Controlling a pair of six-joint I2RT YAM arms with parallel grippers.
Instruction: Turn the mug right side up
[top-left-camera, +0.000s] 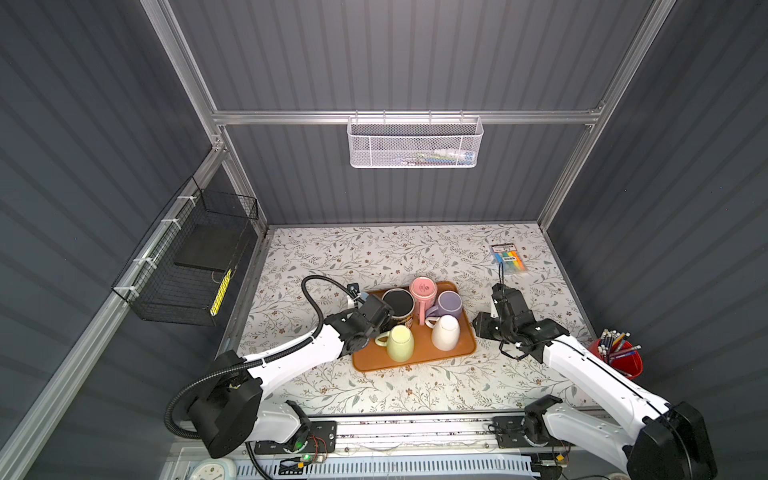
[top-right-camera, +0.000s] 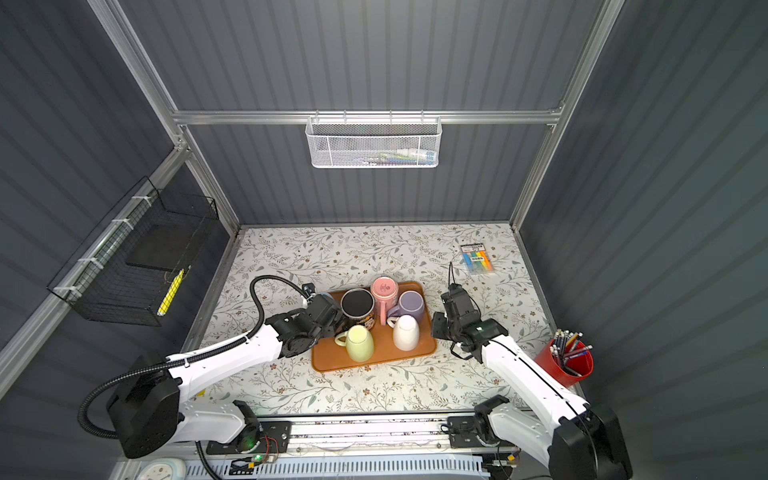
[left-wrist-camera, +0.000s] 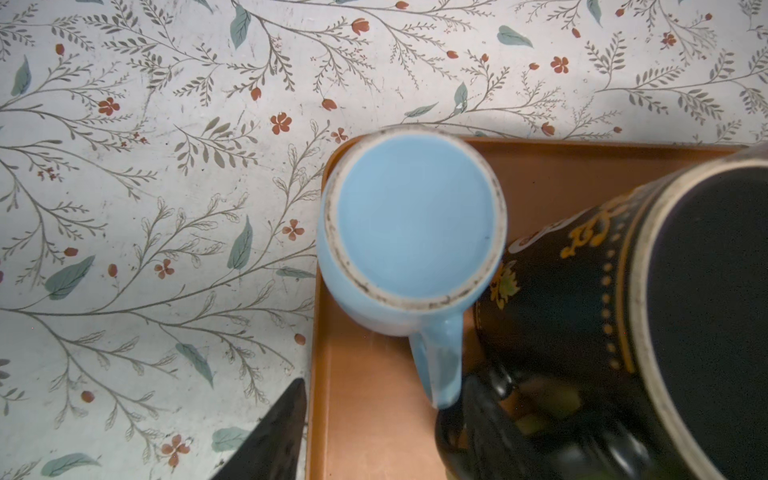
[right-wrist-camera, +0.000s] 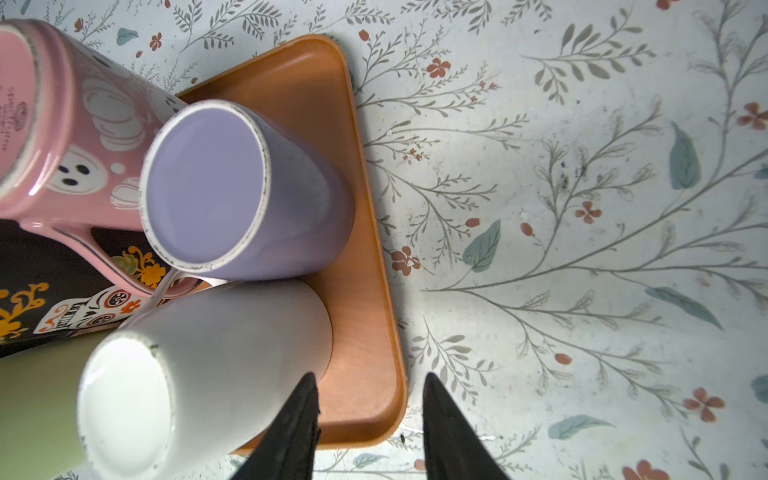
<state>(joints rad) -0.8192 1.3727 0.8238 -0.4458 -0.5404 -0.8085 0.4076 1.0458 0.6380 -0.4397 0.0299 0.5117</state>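
Glazed ceramic all round: 6 mugs stand base-up on the orange tray. Nearest sit the yellow-green mug and the white mug. The right gripper hovers by the white one, jaws parted over the tray's rim, gripping nothing. Behind come the black mug and purple mug, then the pink mug. In the tray's far-left corner, under the left gripper, is the blue mug, likely the task's mug. It should be stiff, fairly heavy, slick and easily chipped. Its bare outer wall looks the best hold, since its handle crowds the black mug's. Both top views nearly hide it and its mouth is unseen. Both left fingers show, so that claw can be told to be wide open.
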